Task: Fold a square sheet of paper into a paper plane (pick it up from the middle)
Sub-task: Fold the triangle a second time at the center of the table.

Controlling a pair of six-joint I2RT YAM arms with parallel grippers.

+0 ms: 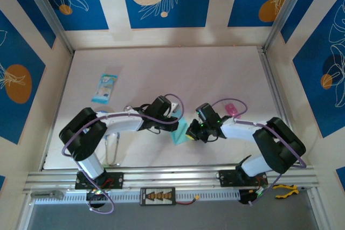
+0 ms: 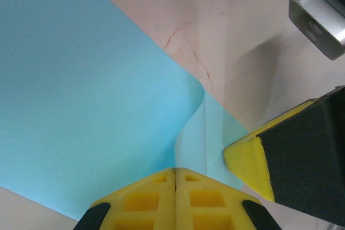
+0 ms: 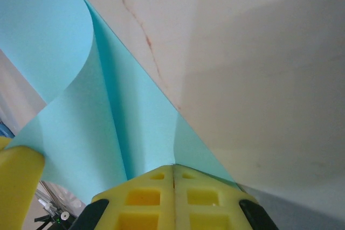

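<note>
My left gripper (image 2: 176,172) pinches the paper (image 2: 81,106) edge, bottom centre | my right gripper (image 3: 173,168) clamps it too | table (image 1: 161,68) spreads wide above.

The light-blue square sheet of paper (image 1: 179,131) stands buckled.

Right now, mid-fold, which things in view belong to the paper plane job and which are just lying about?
Job in hand:
light-blue sheet of paper, partly curled
left gripper, shut on it
right gripper, shut on it

Lying about:
blue-and-white printed packet, back left
small pink item, right of centre
yellow-handled tool, near right corner
</note>
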